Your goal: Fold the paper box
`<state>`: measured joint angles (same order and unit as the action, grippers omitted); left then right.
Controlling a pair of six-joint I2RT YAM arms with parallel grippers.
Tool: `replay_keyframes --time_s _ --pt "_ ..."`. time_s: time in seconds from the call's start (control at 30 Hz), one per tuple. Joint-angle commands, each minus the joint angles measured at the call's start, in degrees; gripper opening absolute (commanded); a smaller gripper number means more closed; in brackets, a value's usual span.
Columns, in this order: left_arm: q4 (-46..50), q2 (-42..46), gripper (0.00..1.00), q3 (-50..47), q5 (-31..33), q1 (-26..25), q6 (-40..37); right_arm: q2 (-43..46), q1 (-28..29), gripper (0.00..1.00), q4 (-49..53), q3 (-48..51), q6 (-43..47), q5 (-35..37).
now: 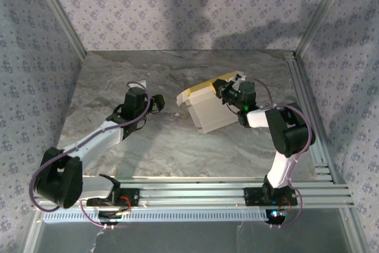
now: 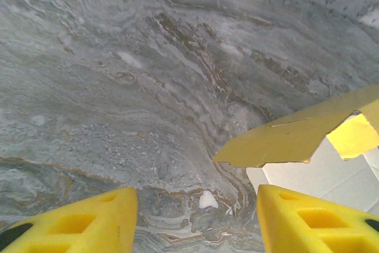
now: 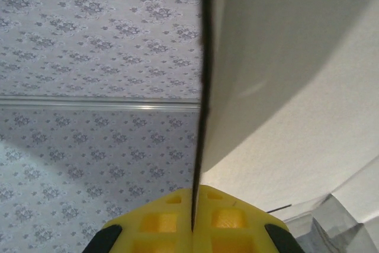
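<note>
My right end effector [image 3: 194, 201] is clamped on a thin panel edge of the paper box [image 1: 208, 111]. In the right wrist view the cardboard stands on edge between the two pads, with the white face off to the right of them. The box is partly formed and propped on the counter [image 1: 148, 158], with a yellow flap along the top and the white panels facing the arm bases. My left end effector [image 2: 195, 205] hangs over bare counter with its jaws apart and nothing between them. The box is ahead and to the right of it, near but not touching, and a loose yellow flap [image 2: 296, 137] juts out over the white wall. I judge the step in hand to be bringing the left side in to fold that flap while the right anchors the sheet. To do it well, I should keep the right pinch firm and motionless so the box cannot swivel. The left should approach low from the flap's free edge and push along the crease line rather than mid-panel. It should also stop short of crushing the white wall beneath. Thin card buckles easily, so slow, even pressure suits it.
</note>
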<state>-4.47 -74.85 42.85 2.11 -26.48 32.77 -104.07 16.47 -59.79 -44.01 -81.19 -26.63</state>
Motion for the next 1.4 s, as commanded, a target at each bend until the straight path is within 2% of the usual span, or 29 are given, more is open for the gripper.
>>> replay_keyframes --time_s 0.0,0.2,0.3,0.37,0.5,0.6,0.73,0.87,1.37 --pt "-3.3 -3.2 0.53 3.1 -6.3 1.1 -3.3 -0.9 -1.7 0.0 -3.7 0.7 0.0 -4.4" --pt "-7.1 -11.2 0.5 6.4 -12.0 1.8 -4.3 -2.3 -4.5 0.0 -0.8 0.7 1.4 -8.5" --pt "-11.5 -16.1 0.42 8.9 -18.4 2.1 -6.3 -4.5 -5.3 0.0 0.6 -1.4 1.2 -10.8" --pt "-9.1 -19.7 0.35 12.7 -22.1 2.3 -12.2 -5.3 -5.6 0.0 1.0 -2.6 0.9 -11.5" --pt "-4.7 -26.3 0.31 17.6 -28.8 2.3 -24.8 -4.3 -5.9 0.0 6.1 -4.2 2.5 -12.2" --pt "-3.5 -27.6 0.33 18.2 -29.2 2.8 -30.6 -3.9 -5.9 0.0 10.8 -6.3 4.0 -13.7" --pt "2.6 -30.7 0.35 23.1 -32.3 2.7 -34.5 -4.0 -6.2 0.0 13.8 -7.5 5.0 -14.3" --pt "2.1 -31.5 0.37 22.7 -34.2 1.9 -35.3 -5.6 -6.3 0.0 13.3 -8.3 4.4 -14.8" --pt "-2.2 -31.8 0.48 21.1 -32.3 -1.4 -36.1 -6.7 -6.2 0.0 17.4 -11.5 4.9 -16.1"
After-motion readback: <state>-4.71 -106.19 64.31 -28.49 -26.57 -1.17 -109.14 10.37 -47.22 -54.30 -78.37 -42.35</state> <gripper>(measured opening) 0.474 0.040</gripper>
